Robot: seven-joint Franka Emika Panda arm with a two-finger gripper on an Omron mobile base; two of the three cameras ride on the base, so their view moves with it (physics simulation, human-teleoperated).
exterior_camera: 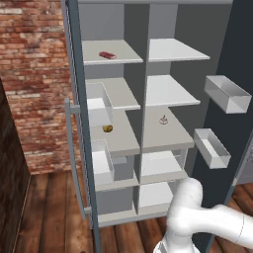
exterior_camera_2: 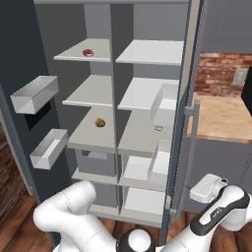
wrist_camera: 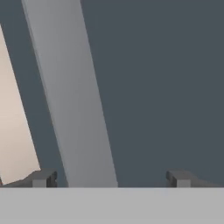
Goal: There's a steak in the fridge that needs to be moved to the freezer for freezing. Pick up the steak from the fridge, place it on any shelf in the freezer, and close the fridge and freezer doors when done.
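Up on the freezer's top pale grey shelf lies the dark red steak. Both slate-blue doors stand open. Facing the fridge door's grey bar handle, the two-finger gripper gapes wide, empty.

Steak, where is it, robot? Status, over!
Gripper open, empty, facing fridge door handle. Steak on top freezer shelf. Both doors open. Nothing blocking.

top freezer shelf bearing the steak, lower shelf with golden lump
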